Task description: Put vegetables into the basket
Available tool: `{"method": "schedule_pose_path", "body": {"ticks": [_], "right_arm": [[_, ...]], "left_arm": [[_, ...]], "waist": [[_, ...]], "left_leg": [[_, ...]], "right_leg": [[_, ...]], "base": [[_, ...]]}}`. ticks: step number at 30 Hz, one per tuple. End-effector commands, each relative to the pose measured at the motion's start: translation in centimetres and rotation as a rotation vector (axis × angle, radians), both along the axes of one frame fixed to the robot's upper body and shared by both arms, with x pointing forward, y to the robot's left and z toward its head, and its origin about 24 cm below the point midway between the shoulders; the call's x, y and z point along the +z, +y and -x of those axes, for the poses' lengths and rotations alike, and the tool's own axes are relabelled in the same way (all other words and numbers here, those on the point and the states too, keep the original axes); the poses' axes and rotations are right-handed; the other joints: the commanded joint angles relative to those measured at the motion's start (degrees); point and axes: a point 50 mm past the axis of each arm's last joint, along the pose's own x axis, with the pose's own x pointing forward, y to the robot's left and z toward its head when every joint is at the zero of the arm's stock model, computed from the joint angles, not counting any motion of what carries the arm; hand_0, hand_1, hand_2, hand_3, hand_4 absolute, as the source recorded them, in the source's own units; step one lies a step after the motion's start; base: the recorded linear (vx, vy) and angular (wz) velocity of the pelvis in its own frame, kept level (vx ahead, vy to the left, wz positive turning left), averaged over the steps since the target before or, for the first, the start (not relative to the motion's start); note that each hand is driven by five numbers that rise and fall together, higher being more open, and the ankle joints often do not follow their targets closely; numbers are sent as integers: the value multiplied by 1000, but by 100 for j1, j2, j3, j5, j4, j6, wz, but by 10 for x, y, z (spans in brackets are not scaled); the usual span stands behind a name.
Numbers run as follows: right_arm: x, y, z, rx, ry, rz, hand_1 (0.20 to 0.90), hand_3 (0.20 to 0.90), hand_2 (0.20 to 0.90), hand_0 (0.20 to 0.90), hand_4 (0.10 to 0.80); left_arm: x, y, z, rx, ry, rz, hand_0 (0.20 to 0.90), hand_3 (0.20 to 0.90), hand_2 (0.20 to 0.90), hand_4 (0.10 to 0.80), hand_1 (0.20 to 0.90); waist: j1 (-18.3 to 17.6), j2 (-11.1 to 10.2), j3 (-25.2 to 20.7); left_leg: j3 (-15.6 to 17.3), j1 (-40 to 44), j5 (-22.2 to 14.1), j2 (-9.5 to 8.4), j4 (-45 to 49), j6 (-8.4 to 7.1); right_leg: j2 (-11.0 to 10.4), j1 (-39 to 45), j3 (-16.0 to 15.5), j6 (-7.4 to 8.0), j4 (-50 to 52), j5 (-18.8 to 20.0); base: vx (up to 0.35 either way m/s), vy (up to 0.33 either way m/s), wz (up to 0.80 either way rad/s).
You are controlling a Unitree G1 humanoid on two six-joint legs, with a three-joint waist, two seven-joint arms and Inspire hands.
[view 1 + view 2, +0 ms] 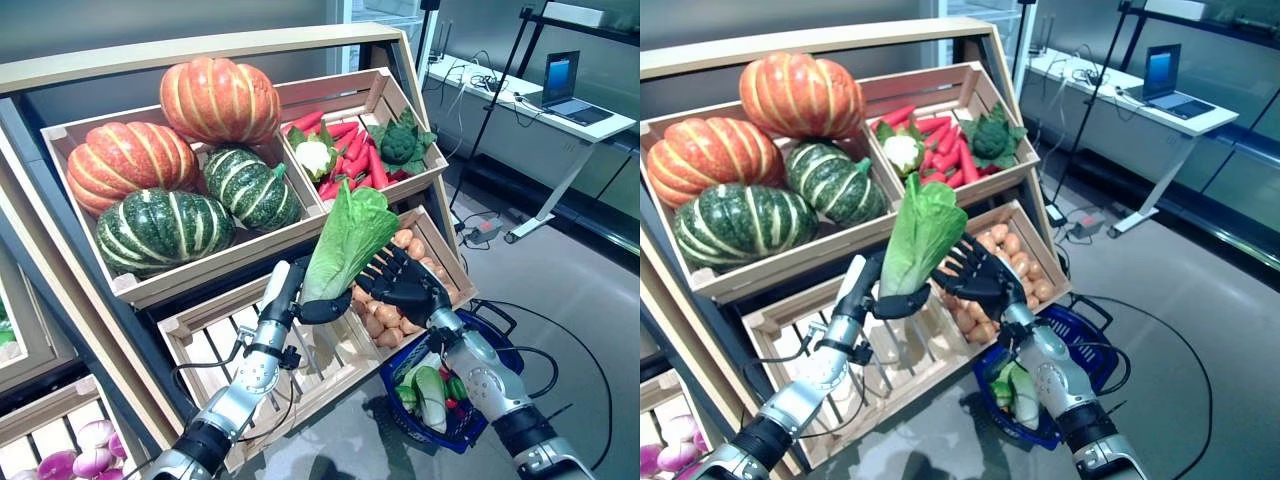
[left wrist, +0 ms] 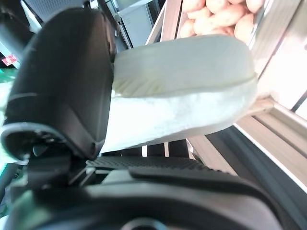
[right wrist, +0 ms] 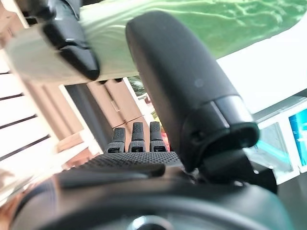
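Judging from how things stand, the chief risk is seen to be a slip during a hand-over: the long green leafy cabbage with a pale white stalk (image 1: 347, 240) is gripped only at its base by the dark left hand (image 1: 322, 305), whose fingers are curled round the stalk, so the tall leafy top could tip or slide out if the grip were loosened before another hold is made. At about five o'clock, low and nearest, the dark blue plastic basket (image 1: 486, 412) is seen on the grey floor, already holding a few green and white vegetables (image 1: 428, 394); a drop from this height could miss it or knock it, since the cabbage is held well above and toward ten o'clock of it. Just beside the cabbage, at its three o'clock, the dark right hand (image 1: 405, 285) is held with fingers spread and straight, holding nothing; whether it touches the leaves cannot be told. A careless sweep could also be caught on the light wooden crate of brown potatoes (image 1: 436, 252) behind the hands. The cabbage itself is seen upright, slightly tilted, its leaves crinkled and bright, its stalk smooth and pale in the left wrist view. Farther off, at eleven o'clock, orange and green striped pumpkins (image 1: 180, 160) are stacked in an upper crate.
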Motion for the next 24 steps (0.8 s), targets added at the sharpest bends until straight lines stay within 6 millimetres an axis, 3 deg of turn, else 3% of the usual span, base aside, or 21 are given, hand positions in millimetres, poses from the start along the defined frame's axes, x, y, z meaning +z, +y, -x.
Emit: {"method": "schedule_pose_path", "body": {"ticks": [1,17,24], "right_arm": [[69,19,-30,-22,-227,-167,900,900,900,900,800],[89,26,-55,19,-200,-225,900,900,900,900,800],[88,50,-41,428,-163,-546,900,900,900,900,800]], "left_arm": [[67,-35,-18,-178,-303,113,300,300,300,400,300],[72,-72,-8,-447,-274,126,300,300,300,400,300],[65,-79,-3,-553,-213,143,300,300,300,400,300]], "waist": [[121,-161,-437],[274,-180,-464],[362,-186,-513]], "left_leg": [[30,-165,-279,-149,-12,165],[-134,-252,-302,-167,-12,157],[-239,-299,-312,-166,-12,142]], "right_leg": [[-73,27,6,-165,-3,-68],[-114,14,-111,-159,-3,-65],[-130,25,-232,-145,-3,-90]], "base": [[0,0,0],[-3,1,9],[-5,-9,9]]}}
